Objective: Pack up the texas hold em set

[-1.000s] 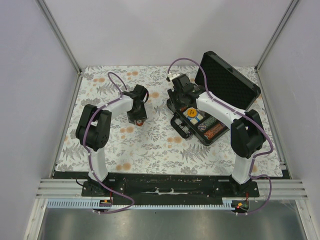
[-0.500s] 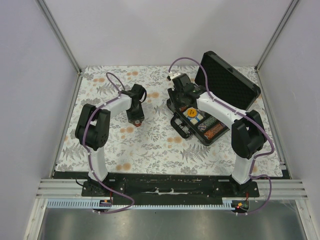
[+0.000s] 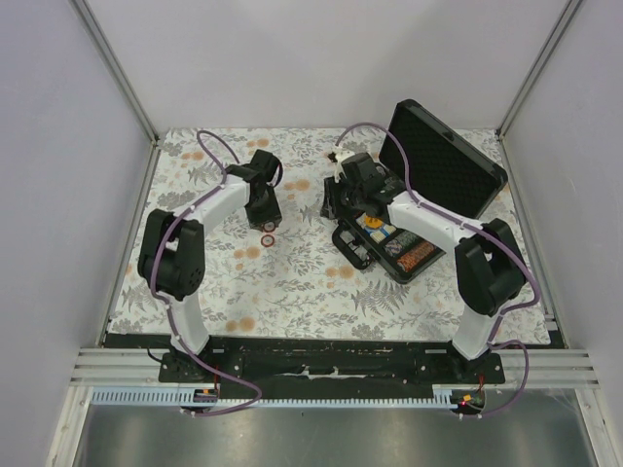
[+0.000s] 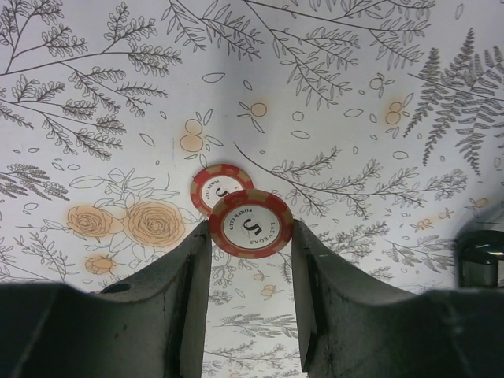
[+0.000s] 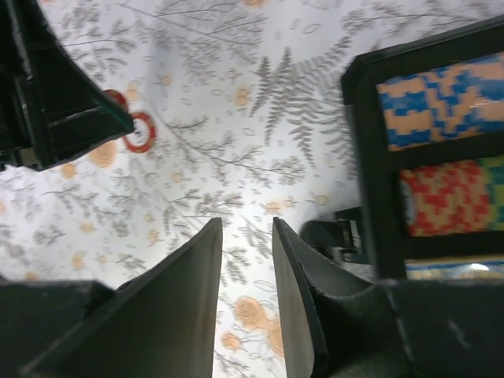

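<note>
Two chips show on my left wrist feed. The left gripper (image 4: 250, 228) is clamped on the nearer chip (image 4: 251, 224) by its rim (the second chip (image 4: 216, 185) lies flat on the floral table (image 4: 354, 94) behind it). The right gripper (image 5: 246, 224) hangs narrowly parted and empty beside the open black case (image 3: 443, 161).

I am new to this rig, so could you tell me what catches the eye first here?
The left claw pinches a red poker chip marked 5 over the floral cloth, a second chip close by. At right, the black case stands open, its multicoloured chip rows showing.
</note>
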Action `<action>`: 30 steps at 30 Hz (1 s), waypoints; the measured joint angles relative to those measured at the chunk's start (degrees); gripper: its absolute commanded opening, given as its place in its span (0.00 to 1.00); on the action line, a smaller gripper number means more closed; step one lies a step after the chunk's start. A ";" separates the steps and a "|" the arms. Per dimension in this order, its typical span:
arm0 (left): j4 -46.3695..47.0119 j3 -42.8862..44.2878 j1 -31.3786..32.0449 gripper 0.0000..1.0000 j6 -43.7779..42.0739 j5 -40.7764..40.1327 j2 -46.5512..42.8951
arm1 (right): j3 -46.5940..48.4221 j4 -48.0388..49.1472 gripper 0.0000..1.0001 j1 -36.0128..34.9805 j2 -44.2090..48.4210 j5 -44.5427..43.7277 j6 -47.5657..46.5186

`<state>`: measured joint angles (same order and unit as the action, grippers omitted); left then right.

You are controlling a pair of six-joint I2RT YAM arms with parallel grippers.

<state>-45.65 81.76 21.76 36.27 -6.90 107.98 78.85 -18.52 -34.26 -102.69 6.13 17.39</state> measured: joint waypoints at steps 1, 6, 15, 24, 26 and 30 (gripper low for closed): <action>-0.15 0.28 0.00 0.35 0.42 0.22 -0.20 | -1.09 1.66 0.42 0.00 0.09 1.60 1.05; -1.97 2.14 -0.04 0.35 3.67 3.19 -0.79 | -6.82 11.96 0.58 -0.02 0.11 9.29 7.54; -2.21 5.88 -0.04 0.33 14.51 7.28 -6.69 | -14.58 30.73 0.70 -1.40 0.13 13.53 18.40; 0.28 6.21 -0.04 0.33 25.33 12.26 -10.88 | -14.75 40.98 0.67 -4.52 0.66 10.27 21.40; 0.90 5.95 -0.04 0.33 26.99 13.53 -10.88 | -14.75 41.94 0.65 -4.46 0.92 8.50 21.90; 1.70 5.73 -0.04 0.33 29.24 14.93 -10.97 | -14.75 42.12 0.59 -4.31 1.86 4.87 22.34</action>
<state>-43.94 87.48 21.71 65.52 8.03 97.01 64.10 23.59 -38.57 -100.84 11.00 39.72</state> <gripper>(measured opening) 0.467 0.635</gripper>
